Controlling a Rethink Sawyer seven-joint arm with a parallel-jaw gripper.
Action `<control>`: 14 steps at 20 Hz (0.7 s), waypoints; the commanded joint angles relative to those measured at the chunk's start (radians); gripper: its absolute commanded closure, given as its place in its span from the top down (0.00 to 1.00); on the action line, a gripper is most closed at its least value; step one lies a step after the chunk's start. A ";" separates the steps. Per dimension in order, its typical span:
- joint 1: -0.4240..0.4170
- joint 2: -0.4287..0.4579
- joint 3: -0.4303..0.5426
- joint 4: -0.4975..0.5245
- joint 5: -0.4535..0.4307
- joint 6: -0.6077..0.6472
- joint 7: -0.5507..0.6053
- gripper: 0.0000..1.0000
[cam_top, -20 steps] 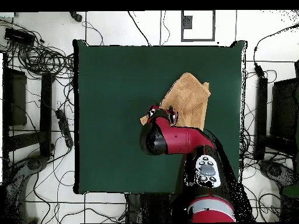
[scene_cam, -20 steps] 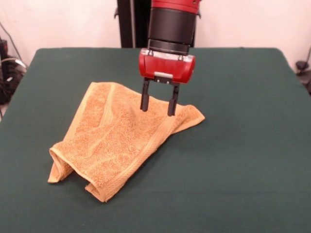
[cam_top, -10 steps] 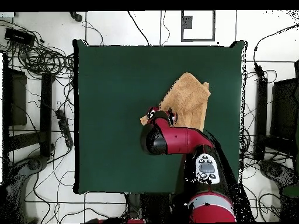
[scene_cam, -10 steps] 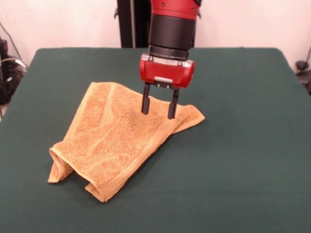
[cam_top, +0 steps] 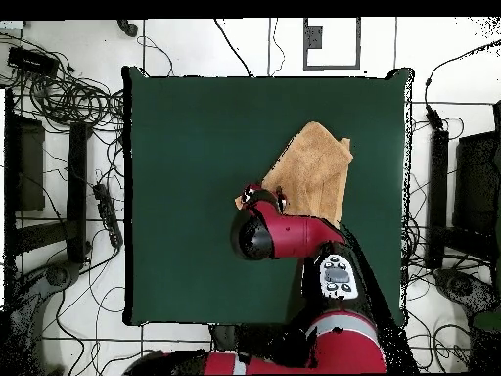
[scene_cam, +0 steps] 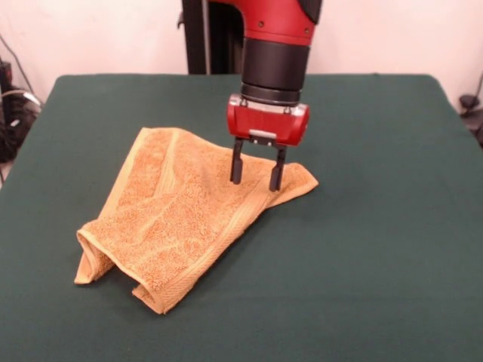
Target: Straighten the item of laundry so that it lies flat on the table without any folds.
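Observation:
The orange-tan towel (scene_cam: 177, 215) lies crumpled and folded over itself on the dark green table (scene_cam: 377, 249), with a raised fold at its near left end. Its right corner points toward the table's right side. My gripper (scene_cam: 256, 177) hangs open just above that right corner, fingers pointing down, with nothing between them. From above, the towel (cam_top: 313, 166) shows as a folded patch and the arm's head (cam_top: 259, 230) covers its lower left corner, hiding the fingers.
The table's edges (cam_top: 127, 196) are ringed by cables and stands on the floor. A black post (scene_cam: 195, 36) rises behind the table's far side.
My gripper has shifted to the right in the front view, toward the towel's right corner, and sits slightly lower. The towel has not moved.

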 commanded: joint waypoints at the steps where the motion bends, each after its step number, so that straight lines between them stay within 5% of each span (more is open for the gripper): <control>1: 0.052 0.052 0.058 0.095 0.093 -0.003 0.220 1.00; 14: 0.128 0.041 0.023 0.157 0.188 -0.025 0.248 1.00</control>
